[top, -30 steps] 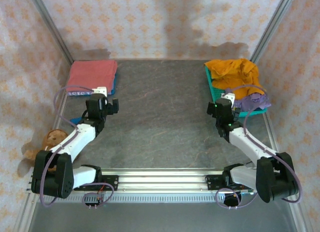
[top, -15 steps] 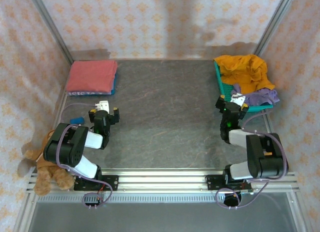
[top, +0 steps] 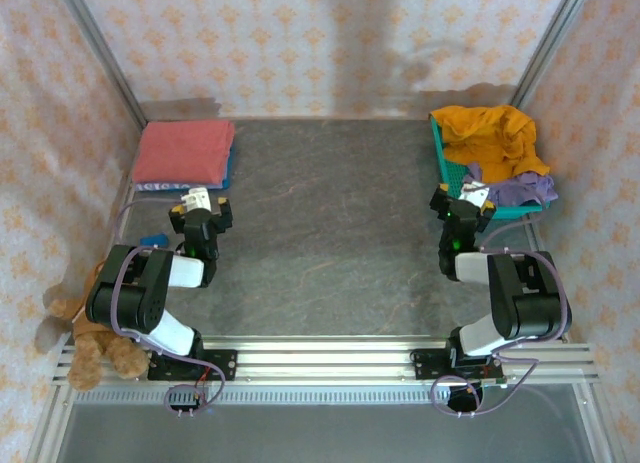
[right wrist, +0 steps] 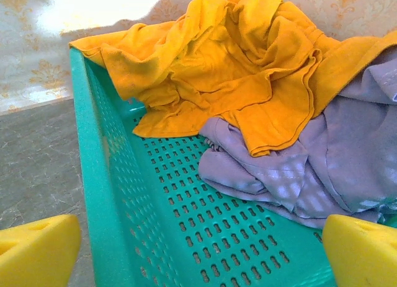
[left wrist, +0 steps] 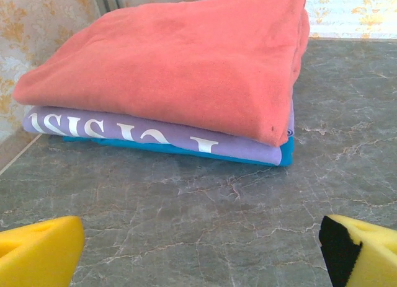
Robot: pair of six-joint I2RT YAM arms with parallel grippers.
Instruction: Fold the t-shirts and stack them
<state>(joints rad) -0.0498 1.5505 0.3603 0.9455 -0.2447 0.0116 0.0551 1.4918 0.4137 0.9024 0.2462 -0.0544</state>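
Left gripper (top: 201, 211) open, empty, facing folded red t-shirt (left wrist: 180, 57) atop stack; right gripper (top: 461, 201) open, empty, at teal mesh basket (right wrist: 105, 175) holding crumpled mustard t-shirt (right wrist: 236, 57) and lavender t-shirt (right wrist: 322, 163).

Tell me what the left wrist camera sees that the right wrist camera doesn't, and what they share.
Left wrist view: a neat folded stack, a red t-shirt on top, a purple t-shirt with white lettering beneath, a blue layer at the bottom. Right wrist view: a teal basket holding a crumpled orange t-shirt lying partly over a rumpled lavender t-shirt. Shared: the grey marbled table, and yellow pads spread wide with nothing held, on the left gripper and the right gripper alike.
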